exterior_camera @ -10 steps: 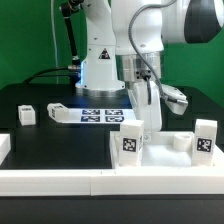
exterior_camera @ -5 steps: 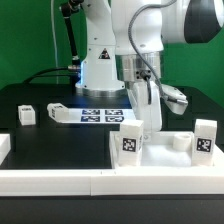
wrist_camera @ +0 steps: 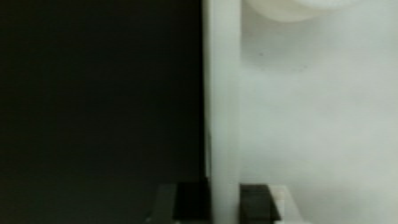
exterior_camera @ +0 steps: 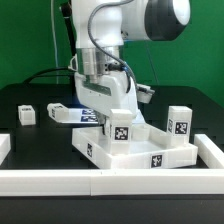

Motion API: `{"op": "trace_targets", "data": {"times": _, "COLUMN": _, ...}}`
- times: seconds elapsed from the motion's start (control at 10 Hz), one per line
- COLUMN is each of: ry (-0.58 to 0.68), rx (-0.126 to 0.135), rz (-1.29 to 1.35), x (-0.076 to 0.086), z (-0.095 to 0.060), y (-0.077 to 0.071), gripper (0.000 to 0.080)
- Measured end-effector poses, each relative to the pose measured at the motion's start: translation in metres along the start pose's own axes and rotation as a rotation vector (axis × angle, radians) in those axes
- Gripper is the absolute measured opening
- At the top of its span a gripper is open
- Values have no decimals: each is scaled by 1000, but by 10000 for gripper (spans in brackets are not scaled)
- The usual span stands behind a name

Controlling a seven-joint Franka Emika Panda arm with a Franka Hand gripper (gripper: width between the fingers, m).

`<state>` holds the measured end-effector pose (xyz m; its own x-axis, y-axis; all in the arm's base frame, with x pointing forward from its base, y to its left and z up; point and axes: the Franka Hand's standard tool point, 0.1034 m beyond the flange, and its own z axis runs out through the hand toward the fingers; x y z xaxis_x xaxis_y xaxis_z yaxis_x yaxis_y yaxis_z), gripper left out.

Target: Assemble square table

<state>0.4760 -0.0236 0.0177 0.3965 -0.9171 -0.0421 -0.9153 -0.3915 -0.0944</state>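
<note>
Clamping square table [exterior_camera: 128, 157] rim — end effector [wrist_camera: 221, 200] (wrist view); exterior: legs [exterior_camera: 119, 131].

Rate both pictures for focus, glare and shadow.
Exterior view: fairly sharp and evenly lit, but the arm glares white and the top shows little shading on its walls. Wrist view: soft and very close, half black, half the washed-out top; the pincer is dim and cropped.
</note>
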Motion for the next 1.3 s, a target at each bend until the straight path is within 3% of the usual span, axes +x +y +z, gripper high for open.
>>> {"op": "trace_targets", "data": {"times": 0.3, "ry": 4, "rx": -11, "rz": -230, "x": 3, "z": 0, "y": 1, "gripper": 57}}
{"op": "trace_targets", "data": {"times": 0.6, "ry": 6, "rx": -25, "rz": -567, "x": 27, "z": 0, "y": 16, "gripper": 57}}
{"op": "trace_targets", "data": {"times": 0.8, "ry": 12, "rx": -47, "rz": -822, "x": 40, "z": -1, "y": 17, "gripper": 57}}
{"op": "trace_targets", "data": {"times": 1.3, "ry": 8, "rx": -84, "rz": -1152, "x": 45, "z": -2, "y": 17, "gripper": 57}}
